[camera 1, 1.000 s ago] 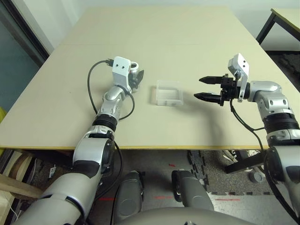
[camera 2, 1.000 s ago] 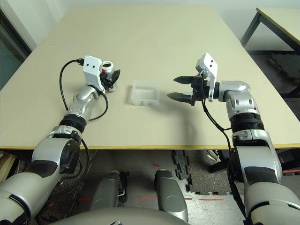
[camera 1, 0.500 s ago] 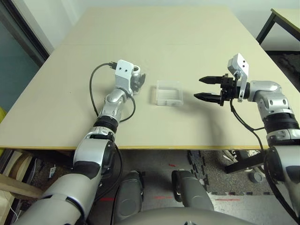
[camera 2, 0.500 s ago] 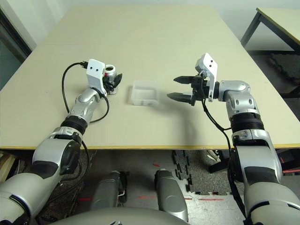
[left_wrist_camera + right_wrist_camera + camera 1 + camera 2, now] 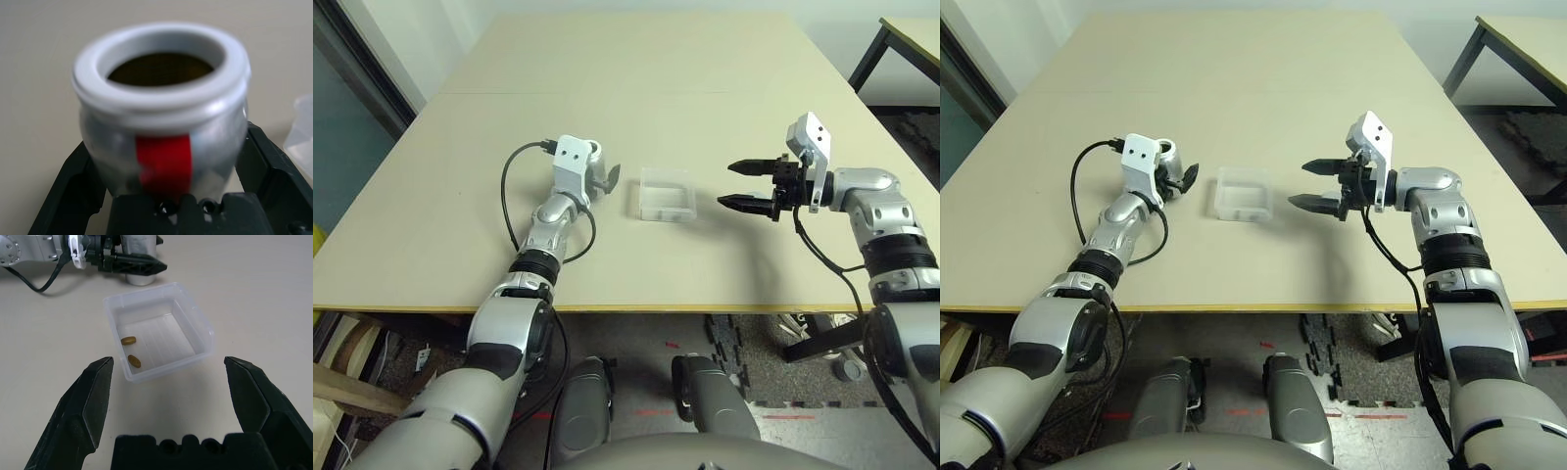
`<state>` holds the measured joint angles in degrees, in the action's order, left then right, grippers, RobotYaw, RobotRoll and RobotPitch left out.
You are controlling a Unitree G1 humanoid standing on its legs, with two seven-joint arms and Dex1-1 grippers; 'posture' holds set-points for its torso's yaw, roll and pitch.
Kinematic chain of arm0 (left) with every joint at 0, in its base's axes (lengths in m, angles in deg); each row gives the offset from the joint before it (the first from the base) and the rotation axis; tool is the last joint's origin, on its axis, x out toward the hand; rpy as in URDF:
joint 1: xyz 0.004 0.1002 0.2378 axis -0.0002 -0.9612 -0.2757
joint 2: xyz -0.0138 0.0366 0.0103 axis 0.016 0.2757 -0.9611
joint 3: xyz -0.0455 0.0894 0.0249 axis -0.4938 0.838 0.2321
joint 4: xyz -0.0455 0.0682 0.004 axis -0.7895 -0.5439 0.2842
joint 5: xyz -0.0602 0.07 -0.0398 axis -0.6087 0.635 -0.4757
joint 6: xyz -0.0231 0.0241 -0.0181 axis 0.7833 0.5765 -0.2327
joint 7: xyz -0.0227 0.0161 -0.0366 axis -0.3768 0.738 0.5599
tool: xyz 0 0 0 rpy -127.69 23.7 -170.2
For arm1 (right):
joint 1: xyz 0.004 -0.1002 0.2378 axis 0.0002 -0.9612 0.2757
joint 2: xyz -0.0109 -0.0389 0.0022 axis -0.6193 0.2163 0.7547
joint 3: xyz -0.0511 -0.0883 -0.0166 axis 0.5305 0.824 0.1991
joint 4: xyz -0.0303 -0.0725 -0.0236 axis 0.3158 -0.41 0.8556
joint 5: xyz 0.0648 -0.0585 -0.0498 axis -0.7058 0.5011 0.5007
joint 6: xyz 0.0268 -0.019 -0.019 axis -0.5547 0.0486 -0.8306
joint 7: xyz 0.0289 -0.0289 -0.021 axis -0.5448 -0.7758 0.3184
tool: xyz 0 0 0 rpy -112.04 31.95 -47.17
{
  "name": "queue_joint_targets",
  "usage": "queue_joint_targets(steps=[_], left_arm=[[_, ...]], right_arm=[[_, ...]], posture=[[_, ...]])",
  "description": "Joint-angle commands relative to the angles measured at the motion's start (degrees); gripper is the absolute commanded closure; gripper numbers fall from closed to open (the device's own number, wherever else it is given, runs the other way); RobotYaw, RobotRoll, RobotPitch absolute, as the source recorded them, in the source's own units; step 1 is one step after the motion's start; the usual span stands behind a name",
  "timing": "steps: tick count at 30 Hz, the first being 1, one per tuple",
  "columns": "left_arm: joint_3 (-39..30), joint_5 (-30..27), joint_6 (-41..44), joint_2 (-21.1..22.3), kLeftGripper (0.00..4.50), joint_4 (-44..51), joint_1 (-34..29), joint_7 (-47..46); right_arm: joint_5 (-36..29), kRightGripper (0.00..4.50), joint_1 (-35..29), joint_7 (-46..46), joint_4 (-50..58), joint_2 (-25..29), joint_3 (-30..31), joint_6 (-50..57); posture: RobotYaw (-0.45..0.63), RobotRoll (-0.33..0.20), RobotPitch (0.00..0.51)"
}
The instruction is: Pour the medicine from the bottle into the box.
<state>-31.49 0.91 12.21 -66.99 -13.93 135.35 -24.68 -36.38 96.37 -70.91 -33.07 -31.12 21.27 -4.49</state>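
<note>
The silver-grey bottle (image 5: 164, 161) with its red stripe stands upright and uncapped on the table, just left of the box. Its inside looks dark. My left gripper (image 5: 605, 174) is shut on the bottle (image 5: 594, 152), one finger on each side. The clear square box (image 5: 166, 364) lies at the table's middle and holds two small brownish oval pellets (image 5: 128, 340). My right gripper (image 5: 744, 186) hovers open to the right of the box (image 5: 656, 213), fingers spread wide and pointing at it, with nothing between them.
A black cable (image 5: 509, 186) loops from the left wrist over the table. The table's front edge (image 5: 705, 309) runs just below both forearms. A second table (image 5: 913, 37) stands at the far right, with dark floor mats below it.
My left gripper has come down and slightly toward me with the bottle, which now stands on the table. The right arm has stayed still.
</note>
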Motion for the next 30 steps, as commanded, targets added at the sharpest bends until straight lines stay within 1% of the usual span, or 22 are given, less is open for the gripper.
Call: queue_joint_targets(steps=[1,12,18,24,30], left_arm=[[-0.1,-0.9,1.0,-0.2,0.02,2.8,-2.3,0.9],[-0.1,-4.1,6.8,0.9,0.02,19.7,-12.7,4.1],[0.0,-5.9,11.7,2.5,0.02,32.1,-20.5,6.4],[-1.4,-8.6,16.7,4.6,0.02,42.0,-25.4,6.8],[-3.3,-12.3,22.0,7.5,0.02,50.8,-28.2,7.8]], right_arm=[[0.4,0.0,0.7,-0.2,-1.1,-0.2,0.6,-0.7],[0.5,0.0,0.8,-0.1,-1.9,-0.4,0.9,-1.6],[0.6,0.0,1.2,0.1,-2.9,-0.8,0.9,-2.3],[0.6,0.0,1.0,0.2,-3.3,-0.7,0.6,-2.8],[0.4,0.0,0.4,0.5,-3.6,-0.8,0.3,-3.2]], posture=[[-0.08,0.0,0.097],[-0.08,0.0,0.098],[-0.07,0.0,0.099],[-0.07,0.0,0.097],[-0.06,0.0,0.102]])
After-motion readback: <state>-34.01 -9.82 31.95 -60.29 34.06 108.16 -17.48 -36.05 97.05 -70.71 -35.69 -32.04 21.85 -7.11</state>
